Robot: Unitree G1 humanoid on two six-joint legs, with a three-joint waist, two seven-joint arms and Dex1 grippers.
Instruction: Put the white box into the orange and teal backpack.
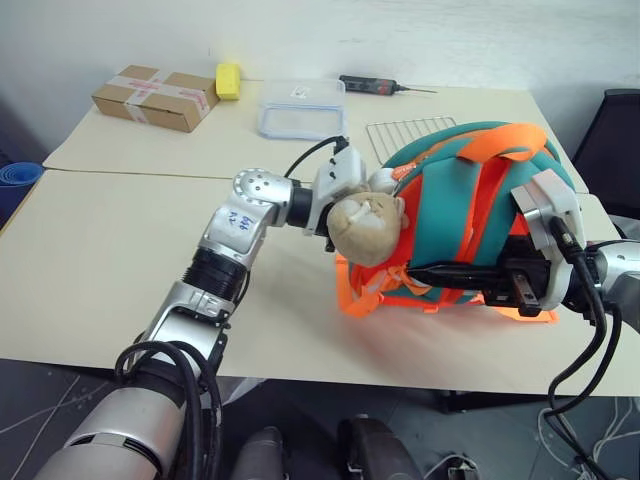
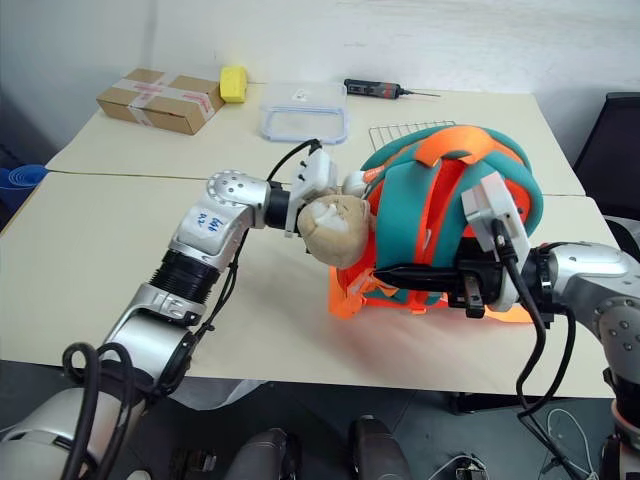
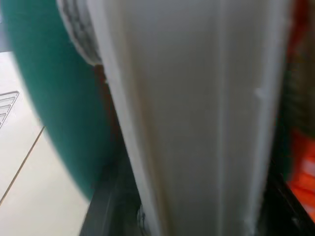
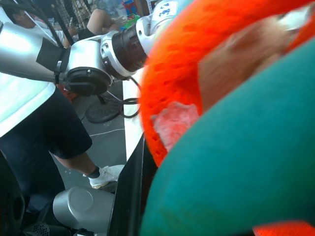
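Left eye view: your orange and teal backpack [image 1: 470,215] sits at the table's [image 1: 90,260] near edge, its plush toy [image 1: 365,225] facing your left arm. Your right gripper [image 1: 450,275] is clamped shut on the backpack's lower edge. Your left gripper is partly open. Left wrist view has the white box [image 3: 197,123] right against the teal fabric.

Even, bright, diffuse light falls on the cream tabletop [image 1: 90,260], with only a faint soft shadow under the rounded orange and teal fabric backpack [image 1: 470,200] toward six o'clock. In the left wrist view the flat white box [image 3: 197,118] is smeared and out of focus. In the right wrist view the backpack's orange mesh is soft at close range.
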